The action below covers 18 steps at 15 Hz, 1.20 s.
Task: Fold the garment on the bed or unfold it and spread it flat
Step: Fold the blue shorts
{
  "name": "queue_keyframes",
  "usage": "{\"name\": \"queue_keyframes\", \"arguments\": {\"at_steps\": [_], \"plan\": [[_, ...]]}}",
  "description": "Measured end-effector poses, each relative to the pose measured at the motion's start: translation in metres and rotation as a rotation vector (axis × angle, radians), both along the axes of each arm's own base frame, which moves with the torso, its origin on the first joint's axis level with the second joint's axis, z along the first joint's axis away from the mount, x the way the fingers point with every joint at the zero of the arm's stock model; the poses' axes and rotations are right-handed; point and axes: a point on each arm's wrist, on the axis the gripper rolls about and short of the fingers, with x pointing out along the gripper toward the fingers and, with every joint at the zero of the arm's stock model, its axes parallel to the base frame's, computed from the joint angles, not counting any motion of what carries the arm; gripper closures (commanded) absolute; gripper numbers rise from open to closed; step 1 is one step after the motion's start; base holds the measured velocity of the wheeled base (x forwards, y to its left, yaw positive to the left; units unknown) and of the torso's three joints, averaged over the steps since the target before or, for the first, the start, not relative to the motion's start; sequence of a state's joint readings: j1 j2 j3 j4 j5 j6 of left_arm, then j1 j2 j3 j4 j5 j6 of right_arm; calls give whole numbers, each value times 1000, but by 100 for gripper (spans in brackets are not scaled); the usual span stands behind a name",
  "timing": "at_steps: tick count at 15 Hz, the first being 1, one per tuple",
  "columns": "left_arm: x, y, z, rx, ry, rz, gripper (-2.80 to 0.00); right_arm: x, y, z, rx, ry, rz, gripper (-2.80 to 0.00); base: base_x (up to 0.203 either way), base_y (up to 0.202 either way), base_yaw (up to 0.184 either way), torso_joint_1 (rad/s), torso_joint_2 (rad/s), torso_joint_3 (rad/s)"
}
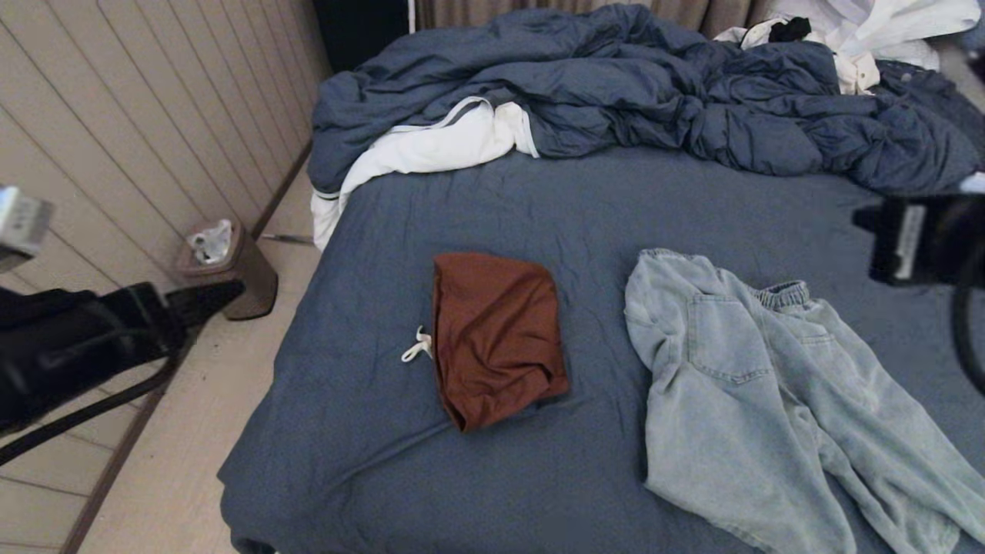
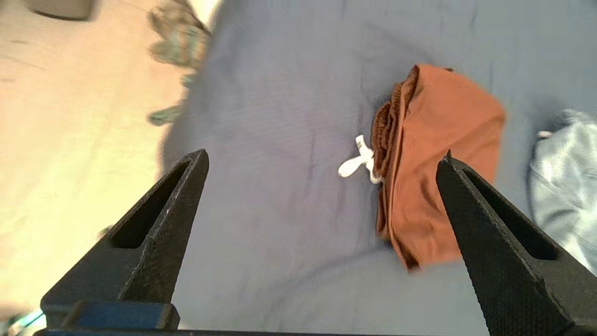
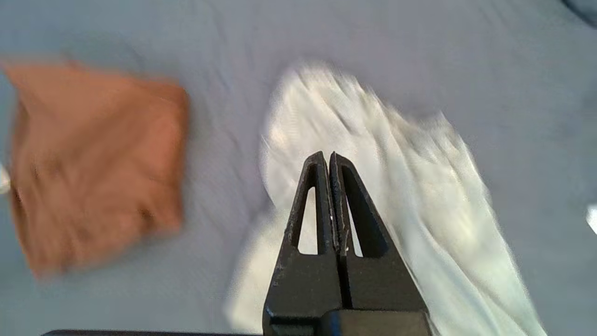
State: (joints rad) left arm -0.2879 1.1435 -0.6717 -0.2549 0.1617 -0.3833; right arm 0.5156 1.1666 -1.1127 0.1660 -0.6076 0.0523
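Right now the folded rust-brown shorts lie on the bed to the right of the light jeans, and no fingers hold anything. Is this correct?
Not quite. The head view shows the rust-brown shorts lying left of the light jeans, on the bed. Nothing is held.

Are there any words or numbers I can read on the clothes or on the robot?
None can be read.
Pale label on the right arm: too blurred to read.
Pale block at the head view's left edge: faint marks, unreadable.
Rust-brown shorts and light blue jeans: no lettering shows.
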Motion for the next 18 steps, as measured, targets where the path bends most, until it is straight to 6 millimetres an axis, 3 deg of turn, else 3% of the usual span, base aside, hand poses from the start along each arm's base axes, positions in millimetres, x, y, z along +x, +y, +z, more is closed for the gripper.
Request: {"name": "queue_keyframes", "arguments": {"at_steps": [3,6,8,10,12,14,18], "plan": [[-76,26,10,18,-7,92,-280,-61,-40,-32,5,-16,-64,0,0,0,0,0,0,0],[-142,47,-5,60,28,230,-280,-109,-70,-67,12,-44,-243,0,0,0,0,0,0,0],[-174,55,-20,89,74,335,-280,-137,-78,-93,16,-61,-364,0,0,0,0,0,0,0],[-194,56,-29,85,71,416,-280,-156,-80,-120,23,-74,-434,0,0,0,0,0,0,0],[-209,54,-44,104,44,424,-280,-172,-78,-136,63,-124,-384,0,0,0,0,0,0,0],[-218,51,-65,157,13,383,-280,-182,-74,-149,115,-167,-228,0,0,0,0,0,0,0],[-217,46,-95,237,-60,207,-280,-181,-69,-183,157,-120,5,0,0,0,0,0,0,0]]}}
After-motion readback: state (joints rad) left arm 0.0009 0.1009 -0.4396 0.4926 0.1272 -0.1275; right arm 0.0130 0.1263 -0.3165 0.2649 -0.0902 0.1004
